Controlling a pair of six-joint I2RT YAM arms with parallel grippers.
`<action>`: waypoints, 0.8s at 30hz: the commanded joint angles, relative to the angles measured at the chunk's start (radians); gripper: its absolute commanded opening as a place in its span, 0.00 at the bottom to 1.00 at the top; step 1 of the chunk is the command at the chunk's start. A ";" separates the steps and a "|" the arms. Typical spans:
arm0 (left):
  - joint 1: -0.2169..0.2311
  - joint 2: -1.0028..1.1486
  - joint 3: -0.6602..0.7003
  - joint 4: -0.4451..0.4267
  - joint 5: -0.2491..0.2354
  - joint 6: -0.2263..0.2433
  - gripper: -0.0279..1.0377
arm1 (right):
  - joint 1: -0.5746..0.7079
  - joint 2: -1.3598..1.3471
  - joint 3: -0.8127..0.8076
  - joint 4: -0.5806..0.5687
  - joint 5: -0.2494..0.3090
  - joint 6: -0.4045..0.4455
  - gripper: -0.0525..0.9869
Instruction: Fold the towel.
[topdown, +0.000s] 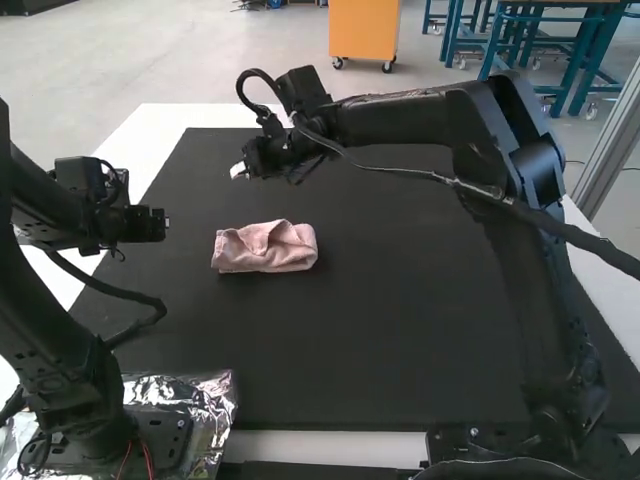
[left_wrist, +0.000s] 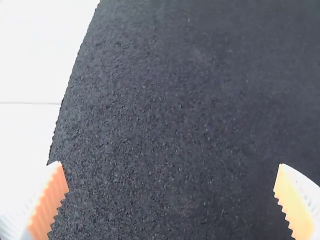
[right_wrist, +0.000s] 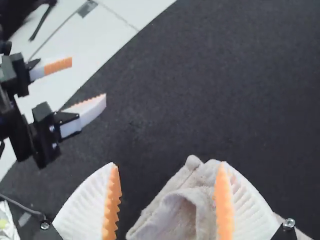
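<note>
My left gripper (topdown: 150, 224) is at the mat's left side, apart from the towel; in the left wrist view the same gripper (left_wrist: 170, 166) is wide open over bare mat. My right gripper (topdown: 240, 170) hangs beyond the towel in the high view, and the right wrist view has this gripper (right_wrist: 169, 165) partly closed, one finger overlapping the towel in the picture. The pink towel (topdown: 265, 250) lies as a compact, folded bundle left of the mat's middle, with a raised, loose flap on top. In the right wrist view the towel (right_wrist: 201, 175) shows a curled, open fold.
A black mat (topdown: 400, 330) covers most of the white table (topdown: 150, 125). Crumpled foil (topdown: 215, 390) lies by the left arm's base. The right arm reaches across the mat's far side, and a cable loops below the left gripper.
</note>
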 joint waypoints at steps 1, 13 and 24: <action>-0.020 -0.032 0.000 0.010 0.009 0.011 0.94 | -0.041 -0.008 -0.087 0.069 -0.035 -0.021 0.03; -0.030 -0.041 0.004 0.007 0.009 0.011 0.94 | -0.051 0.037 -0.321 0.377 -0.030 -0.027 0.03; -0.030 -0.043 0.009 0.005 0.009 0.011 0.94 | -0.035 0.107 -0.360 0.480 -0.038 -0.007 0.03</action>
